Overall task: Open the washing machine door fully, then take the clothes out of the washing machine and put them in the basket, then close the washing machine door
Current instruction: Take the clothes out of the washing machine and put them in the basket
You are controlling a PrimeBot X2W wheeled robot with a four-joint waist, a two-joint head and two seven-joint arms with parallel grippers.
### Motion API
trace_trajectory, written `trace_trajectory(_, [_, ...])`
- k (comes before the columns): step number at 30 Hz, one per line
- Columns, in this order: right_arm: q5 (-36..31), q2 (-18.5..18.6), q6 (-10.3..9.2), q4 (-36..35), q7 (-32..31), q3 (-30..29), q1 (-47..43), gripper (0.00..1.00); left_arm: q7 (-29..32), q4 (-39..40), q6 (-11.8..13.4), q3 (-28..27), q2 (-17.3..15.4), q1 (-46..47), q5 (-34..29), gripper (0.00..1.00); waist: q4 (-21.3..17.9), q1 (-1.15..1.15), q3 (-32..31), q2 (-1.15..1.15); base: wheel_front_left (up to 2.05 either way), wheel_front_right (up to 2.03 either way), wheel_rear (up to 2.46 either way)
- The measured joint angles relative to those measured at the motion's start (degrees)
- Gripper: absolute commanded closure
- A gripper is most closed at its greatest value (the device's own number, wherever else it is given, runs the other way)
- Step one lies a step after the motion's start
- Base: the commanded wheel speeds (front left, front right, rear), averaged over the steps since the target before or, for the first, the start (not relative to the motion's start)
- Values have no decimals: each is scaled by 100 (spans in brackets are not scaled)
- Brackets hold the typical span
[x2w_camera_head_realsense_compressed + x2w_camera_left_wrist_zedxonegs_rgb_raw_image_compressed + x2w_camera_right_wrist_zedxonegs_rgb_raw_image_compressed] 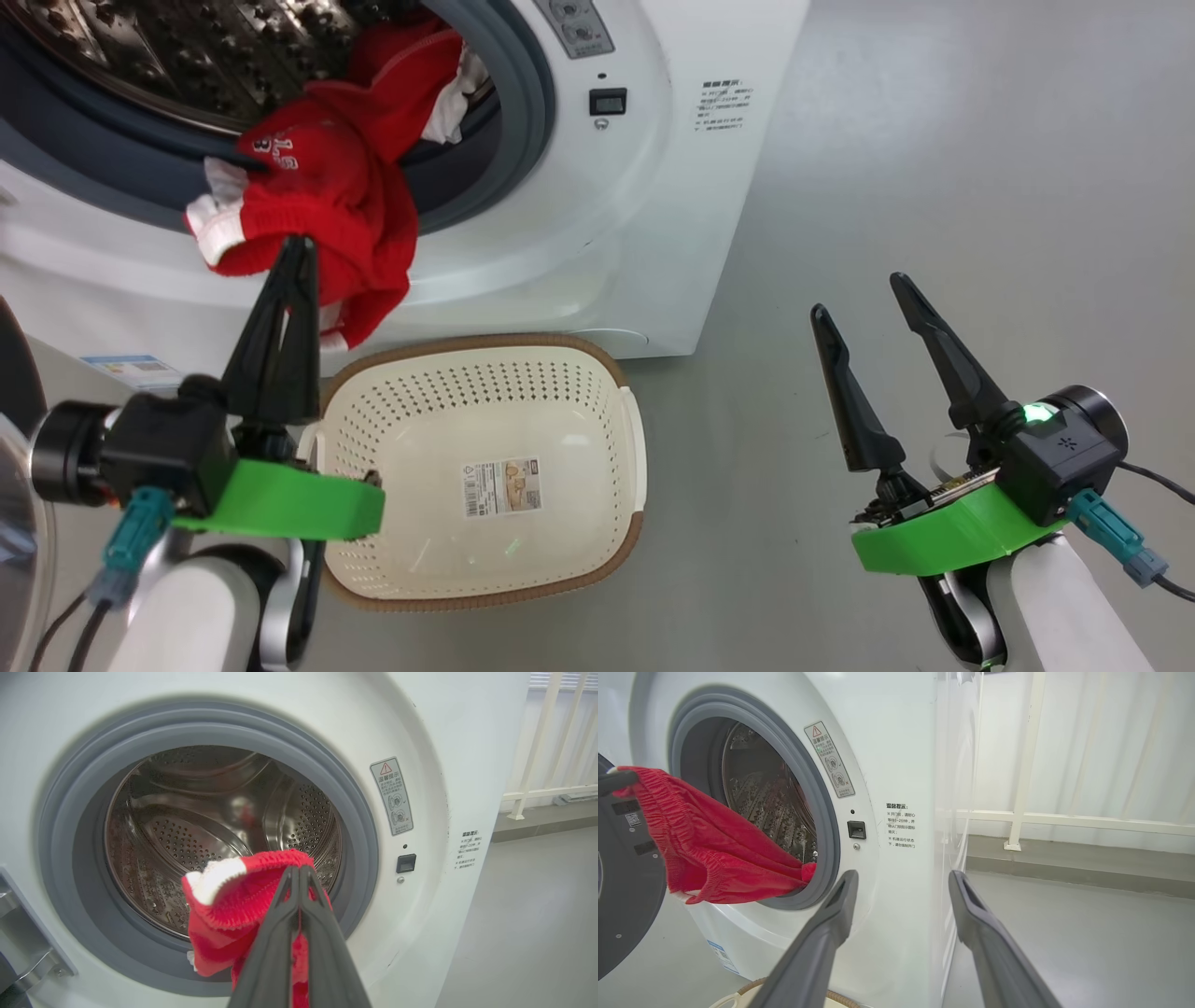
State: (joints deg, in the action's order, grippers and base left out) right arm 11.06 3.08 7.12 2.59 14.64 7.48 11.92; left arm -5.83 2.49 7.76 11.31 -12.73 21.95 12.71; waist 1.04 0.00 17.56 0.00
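Clothes (317, 177) hang clamped in left gripper (299, 245) jaws; right gripper (859, 297) jaws stand apart.

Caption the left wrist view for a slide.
Left gripper shut on the clothes, red with white trim, at the washing machine opening.

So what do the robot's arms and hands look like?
The left hand and right hand each have two long, pointy black fingers on a black block. Under each sits a green bracket, with a teal plug and dark cable. The forearms are white, and a green light glows on the right wrist.
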Motion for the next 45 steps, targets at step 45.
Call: trace_trajectory(45, [1, 2, 0, -141, 0, 205, 400, 0, -46, -5653, -954, 896, 971, 1518, 875, 100, -203, 0, 1268, 0, 0, 0, 0])
